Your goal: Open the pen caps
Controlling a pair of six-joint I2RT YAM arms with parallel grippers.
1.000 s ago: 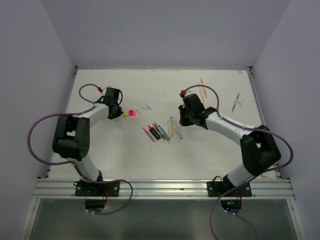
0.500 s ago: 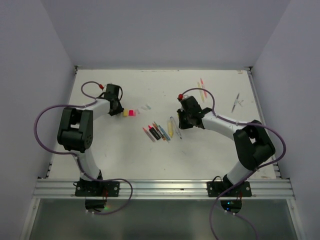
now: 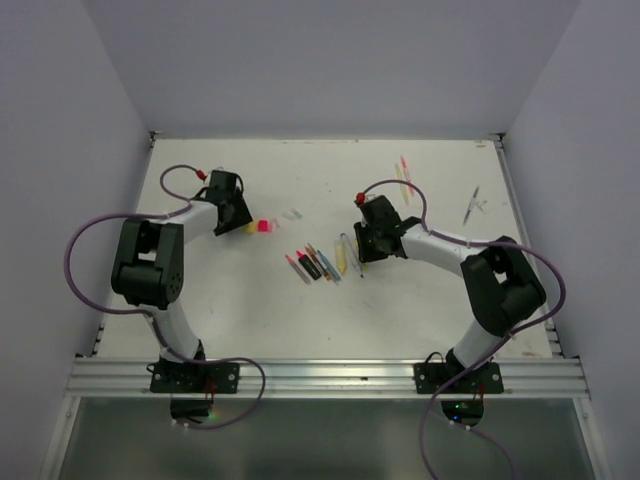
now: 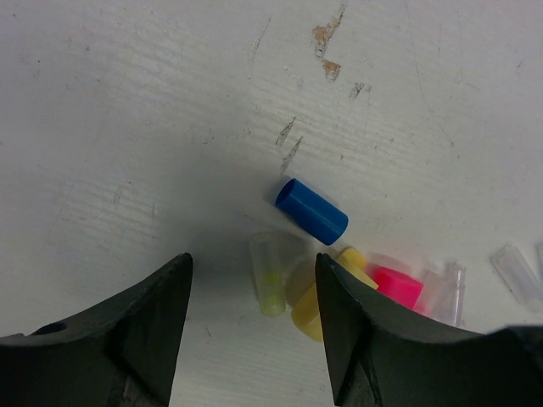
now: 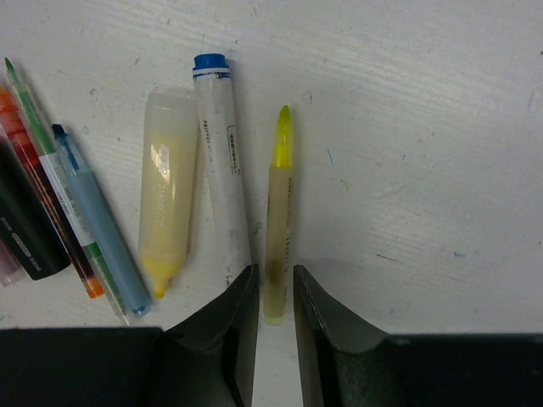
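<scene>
Two robot arms are working over a white bench (image 3: 450,300) strewn with the pens (image 3: 320,263) and the pen caps (image 3: 258,226). The left gripper (image 4: 253,259) is hovering low over the caps, left of the bench's middle, with its fingers (image 4: 127,331) standing wide apart and holding nothing. Just ahead of it a clear cap (image 4: 270,275) with a yellow tint inside is lying in line with the gap between the fingers, touching neither. A blue cap (image 4: 311,210) is resting just beyond it, while a yellow cap (image 4: 316,298), a pink cap (image 4: 395,287) and two more clear caps (image 4: 448,288) are bunching together to one side, some touching. The right gripper (image 5: 274,273) is reaching down at the right end of a loose row of pens near the middle of the bench, its fingers (image 5: 222,335) only narrowly parted either side of the rear end of a slim yellow highlighter (image 5: 278,203), whose bare tip is pointing away; whether they are pinching it cannot be told. Beside that highlighter a white pen with a blue end (image 5: 219,170), a thicker pale yellow highlighter (image 5: 165,191), a light blue pen (image 5: 95,222) and a red-orange pen (image 5: 42,191) are lying side by side. More pens (image 3: 403,178) are lying towards the far right corner.
</scene>
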